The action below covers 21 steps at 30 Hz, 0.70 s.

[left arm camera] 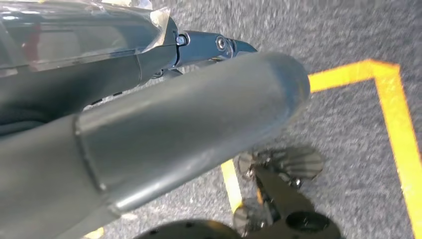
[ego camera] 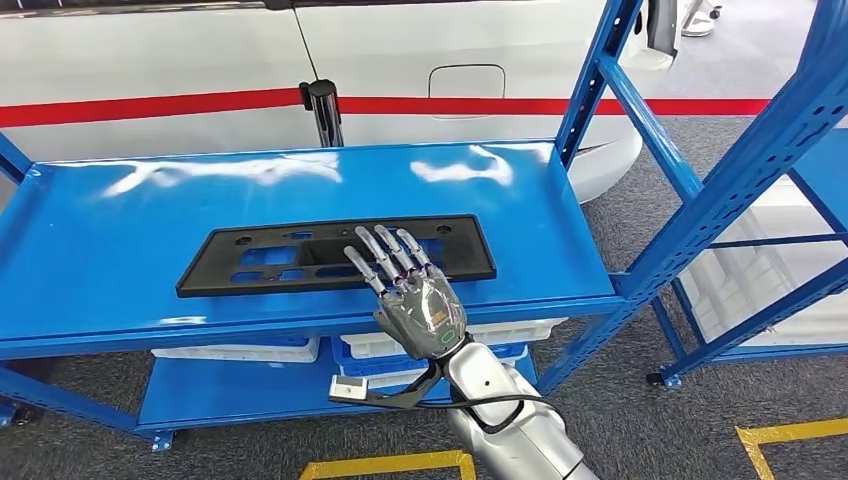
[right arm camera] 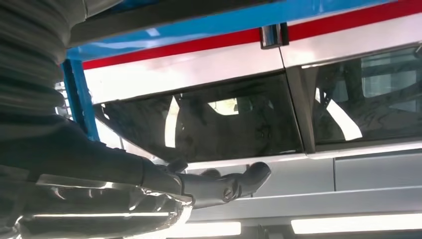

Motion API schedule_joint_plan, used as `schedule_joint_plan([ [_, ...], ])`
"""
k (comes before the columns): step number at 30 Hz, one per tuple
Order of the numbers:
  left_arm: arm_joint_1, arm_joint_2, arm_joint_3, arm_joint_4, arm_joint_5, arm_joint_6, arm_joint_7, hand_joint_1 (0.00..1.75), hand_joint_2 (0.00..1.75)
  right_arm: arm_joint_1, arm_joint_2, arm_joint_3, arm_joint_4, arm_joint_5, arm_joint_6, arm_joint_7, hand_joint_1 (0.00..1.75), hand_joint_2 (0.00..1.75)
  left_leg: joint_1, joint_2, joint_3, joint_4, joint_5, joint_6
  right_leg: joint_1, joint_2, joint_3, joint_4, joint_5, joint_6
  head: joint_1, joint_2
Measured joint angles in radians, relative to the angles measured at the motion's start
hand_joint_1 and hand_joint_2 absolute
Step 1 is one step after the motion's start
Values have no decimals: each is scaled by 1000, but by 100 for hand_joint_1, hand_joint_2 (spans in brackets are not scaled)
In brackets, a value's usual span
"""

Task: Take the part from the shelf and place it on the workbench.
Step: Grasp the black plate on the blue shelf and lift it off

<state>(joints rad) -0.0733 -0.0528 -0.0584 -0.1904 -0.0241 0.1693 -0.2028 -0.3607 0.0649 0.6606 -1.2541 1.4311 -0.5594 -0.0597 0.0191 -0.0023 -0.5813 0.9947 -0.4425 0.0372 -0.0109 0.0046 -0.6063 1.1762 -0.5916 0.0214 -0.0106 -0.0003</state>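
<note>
A flat black plastic part (ego camera: 250,262) with several cut-outs lies lengthwise on the blue shelf (ego camera: 120,220). My right hand (ego camera: 415,300) reaches over the shelf's front edge, back of the hand up, with its fingers (ego camera: 385,255) spread and stretched out over the right half of the part. I cannot tell whether they touch it. The right wrist view shows the right hand (right arm camera: 149,184) with straight fingers and nothing in it. My left hand (left arm camera: 189,124) hangs over the grey floor, fingers extended and holding nothing.
A white car behind a red barrier belt stands close behind the shelf. White bins (ego camera: 240,350) sit on the lower level. A second blue rack (ego camera: 760,160) stands to the right. Yellow tape (ego camera: 390,465) marks the grey floor.
</note>
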Motion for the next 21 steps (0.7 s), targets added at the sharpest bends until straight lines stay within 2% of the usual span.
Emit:
schedule_joint_plan([
  [1,0,0,0,0,0,0,0,0,0,1,-1,1,4,-1,0,-1,0,175,-2,0,3,0,-4,3,0,0,-43,64,-17,-1,0,0],
  [2,1,0,0,0,0,0,0,0,0,2,-1,3,9,-2,0,-3,0,175,-3,-1,6,0,-8,5,0,0,-77,106,-22,1,0,0],
  [3,1,0,0,0,0,0,0,0,0,3,-1,6,13,-3,0,-5,0,175,-4,-3,12,0,-13,5,0,0,-91,108,-7,8,0,0],
  [4,2,0,0,0,-1,0,0,0,0,2,-1,9,17,-5,0,-8,0,175,-5,-5,20,1,-19,3,0,0,-84,69,25,16,0,0],
  [5,2,-1,0,0,-1,0,0,0,0,1,0,13,21,-7,1,-11,0,175,-5,-6,29,1,-25,1,0,-1,-61,1,65,23,1,0],
  [6,2,-1,0,0,-2,0,0,0,0,0,2,17,25,-10,2,-14,0,175,-8,-7,37,2,-33,-3,2,-2,-34,-70,103,26,1,0],
  [7,1,-2,0,0,-4,0,0,0,0,-2,4,22,30,-14,4,-17,0,175,-10,-8,44,2,-40,-8,3,-3,-10,-125,131,22,2,0],
  [8,1,-2,0,0,-5,0,1,0,0,-5,8,28,35,-18,5,-20,0,175,-12,-8,49,3,-47,-13,4,-4,4,-157,147,15,1,0],
  [10,0,-2,0,0,-8,4,2,0,0,-13,17,39,47,-27,9,-26,0,175,-12,-7,53,3,-54,-21,5,-3,12,-169,153,-1,0,0],
  [12,-2,-2,0,0,-14,18,4,0,0,-27,29,53,64,-41,15,-31,0,175,-8,-4,56,2,-55,-15,6,0,13,-171,154,-7,0,0],
  [14,-5,-3,-1,0,-26,38,8,0,0,-44,43,67,89,-60,22,-32,0,175,-7,-2,59,-2,-54,-7,6,1,14,-172,155,-9,-1,0],
  [19,-16,-6,-17,0,-92,143,63,0,0,-107,94,99,196,-112,23,-36,0,175,-6,0,64,-13,-55,-9,8,3,14,-172,152,-14,-1,0],
  [21,-22,-6,-39,0,-155,192,96,0,0,-135,118,108,250,-131,22,-42,0,175,-6,0,65,-15,-54,-14,9,3,14,-172,151,-15,-1,0],
])
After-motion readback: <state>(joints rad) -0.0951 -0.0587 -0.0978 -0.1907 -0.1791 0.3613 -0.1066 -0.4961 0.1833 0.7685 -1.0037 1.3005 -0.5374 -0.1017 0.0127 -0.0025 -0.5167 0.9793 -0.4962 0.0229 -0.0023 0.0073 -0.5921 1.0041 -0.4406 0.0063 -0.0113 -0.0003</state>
